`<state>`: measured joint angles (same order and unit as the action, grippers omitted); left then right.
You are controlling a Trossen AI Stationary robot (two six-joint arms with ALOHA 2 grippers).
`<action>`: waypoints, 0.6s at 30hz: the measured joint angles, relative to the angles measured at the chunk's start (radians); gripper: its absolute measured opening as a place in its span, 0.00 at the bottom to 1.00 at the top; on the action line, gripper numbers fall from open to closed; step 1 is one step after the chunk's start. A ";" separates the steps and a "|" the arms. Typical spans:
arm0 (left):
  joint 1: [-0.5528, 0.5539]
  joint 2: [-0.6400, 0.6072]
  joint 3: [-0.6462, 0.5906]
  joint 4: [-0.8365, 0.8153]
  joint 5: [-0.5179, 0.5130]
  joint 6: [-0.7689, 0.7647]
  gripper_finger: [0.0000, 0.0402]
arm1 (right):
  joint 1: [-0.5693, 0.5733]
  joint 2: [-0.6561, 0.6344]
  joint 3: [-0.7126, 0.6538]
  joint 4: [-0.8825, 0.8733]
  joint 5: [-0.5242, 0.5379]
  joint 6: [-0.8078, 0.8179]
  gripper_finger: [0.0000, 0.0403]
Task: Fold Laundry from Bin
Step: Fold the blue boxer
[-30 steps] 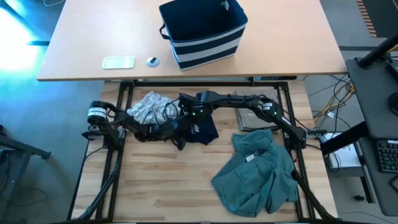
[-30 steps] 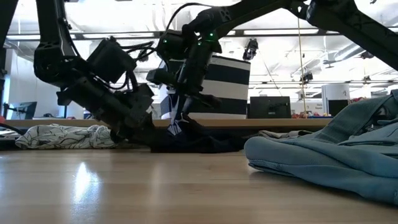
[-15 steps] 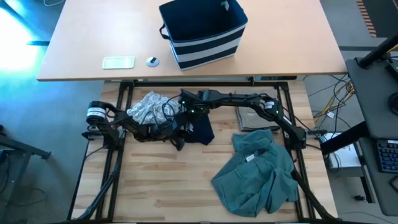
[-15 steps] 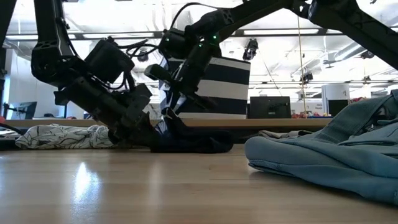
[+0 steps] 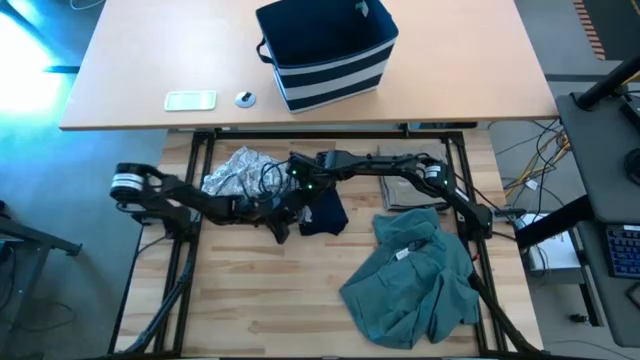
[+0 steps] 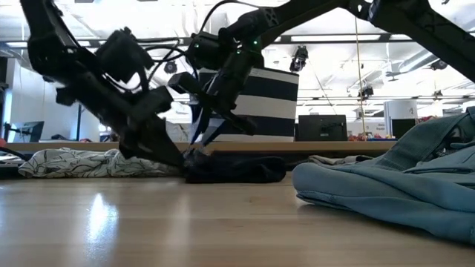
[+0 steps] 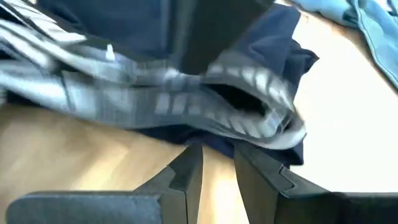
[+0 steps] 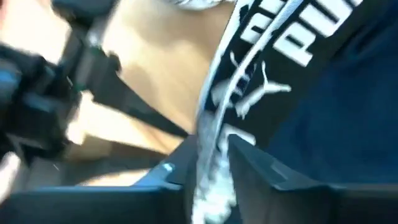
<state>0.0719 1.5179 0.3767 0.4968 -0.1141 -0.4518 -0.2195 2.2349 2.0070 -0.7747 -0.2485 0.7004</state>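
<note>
The dark navy garment [image 5: 326, 212] with white print [image 8: 292, 37] lies bunched on the wooden table, between the grey-white patterned one [image 5: 234, 174] and the tan one [image 5: 401, 190]. The teal-green one [image 5: 415, 280] is spread at the near right. The bin [image 5: 330, 48] stands on the far table. My right gripper [image 8: 211, 158] hangs over the navy garment's left end, slightly open around a white strand of it. My left gripper [image 7: 217, 155] points slantwise down at the garment's striped edge [image 7: 249, 106]. Its fingers are a narrow gap apart with only wood between them. My right gripper has the navy garment's white cord-like strand [image 8: 214, 134], at its printed edge, between its two fingers. It comes slanting down from above. The strand runs up from the pile [image 6: 234, 167], which rests on the table. The blur hides whether cloth is caught too.
A flat white object [image 5: 190, 100] and a small round one [image 5: 245, 98] lie on the far table, left of the bin. Bare wood lies near the front edge, left of the teal garment. The arms' cables hang over the patterned garment.
My left arm has drawn back toward the table's left edge, and its gripper has risen and tipped nearer to level at the navy garment's left end. The broad fold of navy cloth that stood up under my right gripper has sunk; only thin strands still reach up.
</note>
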 joint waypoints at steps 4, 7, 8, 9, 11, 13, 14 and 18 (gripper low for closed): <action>0.000 -0.137 0.003 -0.161 0.001 0.017 0.19 | 0.003 -0.016 0.025 -0.113 -0.016 -0.067 0.36; 0.000 -0.227 0.011 -0.239 -0.002 0.017 0.19 | 0.010 -0.076 0.030 -0.227 0.013 -0.133 0.43; 0.000 -0.245 0.017 -0.245 -0.007 0.017 0.19 | 0.015 -0.100 0.030 -0.272 0.036 -0.159 0.45; 0.001 -0.255 0.025 -0.244 -0.014 0.017 0.19 | 0.020 -0.123 0.022 -0.314 0.072 -0.182 0.46; 0.001 -0.256 0.052 -0.245 -0.039 0.019 0.19 | 0.026 -0.157 -0.002 -0.400 0.137 -0.215 0.47; 0.001 -0.227 0.094 -0.243 -0.059 0.025 0.19 | 0.031 -0.184 -0.055 -0.430 0.162 -0.228 0.46; 0.001 -0.207 0.114 -0.239 -0.059 0.028 0.19 | 0.035 -0.196 -0.089 -0.419 0.159 -0.227 0.45; -0.007 -0.110 0.180 -0.249 -0.059 0.023 0.19 | 0.067 -0.248 -0.221 -0.363 0.108 -0.198 0.41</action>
<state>0.0650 1.4083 0.5568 0.2481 -0.1731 -0.4288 -0.1526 1.9867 1.7863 -1.1375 -0.1408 0.5026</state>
